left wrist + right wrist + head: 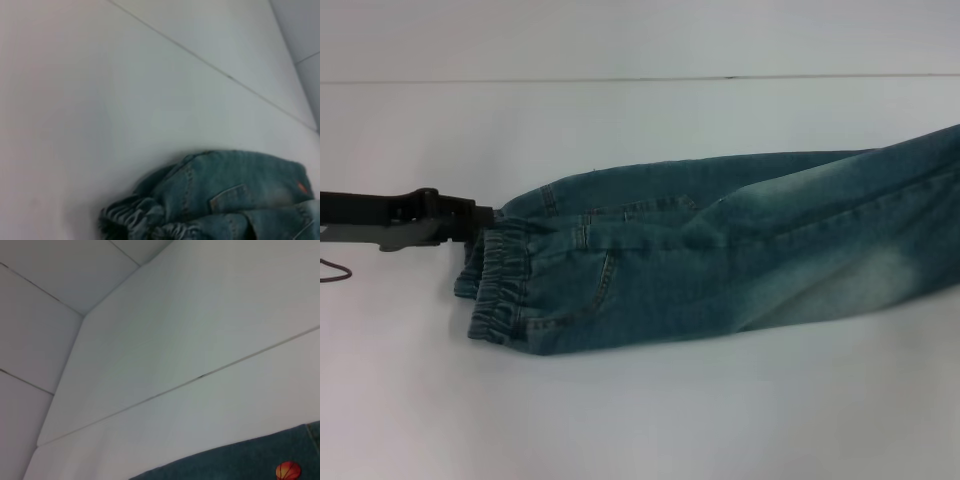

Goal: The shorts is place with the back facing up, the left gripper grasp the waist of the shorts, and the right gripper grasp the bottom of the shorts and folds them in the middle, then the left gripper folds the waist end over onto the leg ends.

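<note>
Only the head view shows the left gripper (pixel 480 225), its jaws slightly open at the waist of the shorts (pixel 498 285); one pair of shorts (pixel 720 250) stretches away from it across the white table (pixel 640 410), folded lengthwise. The wrist views alone show one small orange basketball print (pixel 288 470) on the denim; the right gripper appears nowhere.

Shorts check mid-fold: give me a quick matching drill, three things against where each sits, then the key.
Things:
1. left pincer
2. waist of the shorts
3. basketball print

Places:
A. bunched at the left end of the shorts in the head view
B. on denim, seen only in the wrist views
C. at the upper corner of the waistband, arm reaching in from the left

Pairs: 1-C, 2-A, 3-B
</note>
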### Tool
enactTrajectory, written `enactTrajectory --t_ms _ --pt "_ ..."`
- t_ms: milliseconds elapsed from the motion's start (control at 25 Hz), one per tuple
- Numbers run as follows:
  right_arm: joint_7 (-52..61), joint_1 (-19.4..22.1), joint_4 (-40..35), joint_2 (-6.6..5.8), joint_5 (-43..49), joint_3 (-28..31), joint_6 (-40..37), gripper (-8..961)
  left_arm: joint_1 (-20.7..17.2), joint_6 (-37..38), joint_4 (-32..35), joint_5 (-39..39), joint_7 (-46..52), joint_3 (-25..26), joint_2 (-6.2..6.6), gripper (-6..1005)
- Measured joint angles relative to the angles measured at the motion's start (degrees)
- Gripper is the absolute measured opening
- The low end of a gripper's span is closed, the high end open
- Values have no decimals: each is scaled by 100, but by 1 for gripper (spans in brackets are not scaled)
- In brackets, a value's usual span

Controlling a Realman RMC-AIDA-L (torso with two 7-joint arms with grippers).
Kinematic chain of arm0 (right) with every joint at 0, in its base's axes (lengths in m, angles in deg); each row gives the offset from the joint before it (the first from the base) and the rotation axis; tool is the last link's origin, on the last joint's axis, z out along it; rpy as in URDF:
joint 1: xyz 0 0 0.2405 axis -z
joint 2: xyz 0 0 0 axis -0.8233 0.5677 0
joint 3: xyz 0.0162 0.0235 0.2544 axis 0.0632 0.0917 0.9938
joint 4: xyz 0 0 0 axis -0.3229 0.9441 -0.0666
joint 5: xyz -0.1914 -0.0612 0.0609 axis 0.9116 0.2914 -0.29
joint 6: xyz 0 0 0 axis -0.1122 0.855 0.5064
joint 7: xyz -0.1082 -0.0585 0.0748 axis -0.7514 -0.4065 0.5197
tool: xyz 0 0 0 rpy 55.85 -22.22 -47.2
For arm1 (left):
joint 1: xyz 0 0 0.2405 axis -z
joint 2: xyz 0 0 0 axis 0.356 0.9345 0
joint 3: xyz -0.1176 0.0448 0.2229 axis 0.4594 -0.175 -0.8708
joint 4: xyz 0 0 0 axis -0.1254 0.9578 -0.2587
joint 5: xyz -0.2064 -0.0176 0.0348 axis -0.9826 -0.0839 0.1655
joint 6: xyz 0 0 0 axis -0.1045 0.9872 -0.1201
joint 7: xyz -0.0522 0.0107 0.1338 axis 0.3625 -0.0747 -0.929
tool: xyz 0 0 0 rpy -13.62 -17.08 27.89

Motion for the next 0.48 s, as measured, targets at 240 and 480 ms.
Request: enactTrajectory --t_ms 240,480 --pt "-5 0 0 0 0 0 -5 10 55 -163 -52 3 80 -293 -42 413" --pt "-11 1 0 0 -3 1 -12 10 124 -207 -185 3 83 -361 -43 517"
